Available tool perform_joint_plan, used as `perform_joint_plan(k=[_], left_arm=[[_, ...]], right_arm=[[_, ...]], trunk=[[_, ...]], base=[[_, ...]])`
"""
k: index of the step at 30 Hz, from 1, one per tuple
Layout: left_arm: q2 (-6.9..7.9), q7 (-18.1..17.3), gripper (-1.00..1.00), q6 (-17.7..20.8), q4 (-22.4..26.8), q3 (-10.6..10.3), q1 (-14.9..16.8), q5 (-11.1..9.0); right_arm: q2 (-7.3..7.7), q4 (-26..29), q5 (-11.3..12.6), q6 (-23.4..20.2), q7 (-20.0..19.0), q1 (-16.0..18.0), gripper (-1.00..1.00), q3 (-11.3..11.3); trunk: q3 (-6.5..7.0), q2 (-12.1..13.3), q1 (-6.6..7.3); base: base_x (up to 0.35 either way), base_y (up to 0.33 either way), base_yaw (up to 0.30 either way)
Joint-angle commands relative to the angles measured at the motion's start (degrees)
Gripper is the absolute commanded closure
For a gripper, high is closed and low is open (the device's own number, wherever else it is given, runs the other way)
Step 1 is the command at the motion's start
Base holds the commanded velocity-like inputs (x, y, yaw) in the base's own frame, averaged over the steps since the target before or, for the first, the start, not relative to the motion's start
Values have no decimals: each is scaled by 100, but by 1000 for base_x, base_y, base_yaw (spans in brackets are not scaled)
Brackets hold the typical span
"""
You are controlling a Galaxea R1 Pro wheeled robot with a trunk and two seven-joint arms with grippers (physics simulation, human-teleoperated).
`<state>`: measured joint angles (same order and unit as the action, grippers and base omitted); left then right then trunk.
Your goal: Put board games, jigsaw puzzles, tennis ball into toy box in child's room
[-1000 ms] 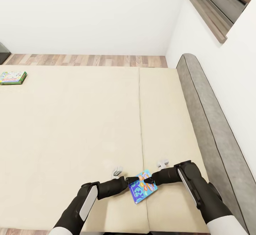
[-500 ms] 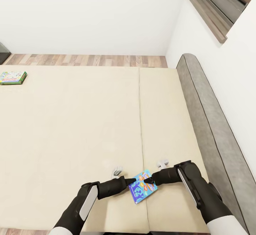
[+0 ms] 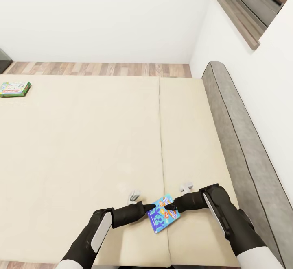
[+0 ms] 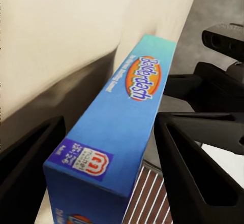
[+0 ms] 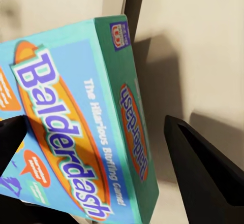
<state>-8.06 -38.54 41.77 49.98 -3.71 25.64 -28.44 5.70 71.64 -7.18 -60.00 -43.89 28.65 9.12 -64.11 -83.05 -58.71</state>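
A blue Balderdash board game is sitting between both grippers above the bed. The left gripper and right gripper are flanking it with jaws apart; whether either is clamping it cannot be told. A second board game is lying far off at the bed's edge.

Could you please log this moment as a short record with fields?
place: bed
blue game: lifted over the bed's near edge, between both claws
left claw: at the game, grip unclear
right claw: at the game, grip unclear
second game: flat at the bed's far left edge
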Motion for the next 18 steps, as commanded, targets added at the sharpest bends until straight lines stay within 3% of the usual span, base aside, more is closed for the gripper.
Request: perform_joint_plan(k=[1,18], left_arm=[[-3,-14,100,-20,-4,11,2,67],[4,-22,100,-20,2,17,2,74]], right_arm=[[4,-115,-259,0,-41,1,-100,2],[31,38,-255,0,-41,-16,-100,-12]], trunk=[[-3,-2,-1],[-3,-2,-1]], base=[[0,0,0],[0,0,0]])
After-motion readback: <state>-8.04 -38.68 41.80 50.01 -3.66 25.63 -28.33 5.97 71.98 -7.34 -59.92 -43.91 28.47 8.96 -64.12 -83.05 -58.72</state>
